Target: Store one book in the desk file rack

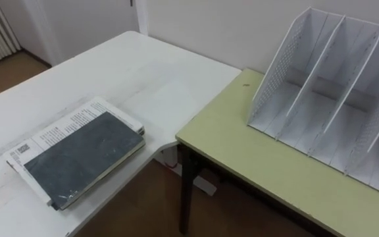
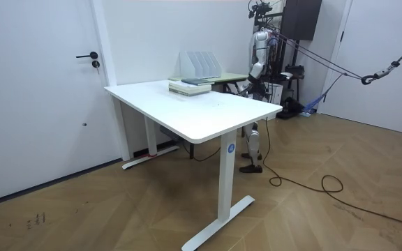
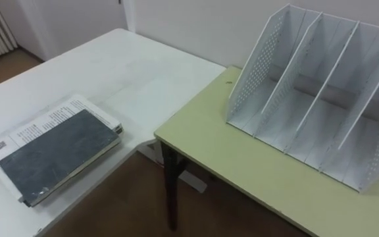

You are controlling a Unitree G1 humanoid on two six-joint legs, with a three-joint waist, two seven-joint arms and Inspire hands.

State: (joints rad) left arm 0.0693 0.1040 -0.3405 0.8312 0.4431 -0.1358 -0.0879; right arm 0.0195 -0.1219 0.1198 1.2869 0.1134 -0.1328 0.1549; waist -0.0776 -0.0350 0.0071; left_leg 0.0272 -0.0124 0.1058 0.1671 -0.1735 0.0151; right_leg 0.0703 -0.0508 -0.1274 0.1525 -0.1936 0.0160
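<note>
A dark grey book (image 1: pixel 81 158) (image 3: pixel 56 153) lies on top of a small stack of white printed books (image 1: pixel 58 128) near the edge of the white table (image 1: pixel 130 72). The same stack (image 2: pixel 189 86) shows on the table's far side in the room view. A white perforated file rack (image 1: pixel 334 99) (image 3: pixel 314 92) with several empty slots stands on the yellow-green desk (image 1: pixel 268 171), to the right of the books. In the room view the rack (image 2: pixel 199 65) stands behind the stack, and the robot stands beyond the white table beside the desk.
Wooden floor (image 1: pixel 143 204) shows below the white table and the yellow-green desk, which meet edge to edge. A white wall runs behind both. In the room view a door (image 2: pixel 33 90) is at the left and cables lie on the floor (image 2: pixel 319 185).
</note>
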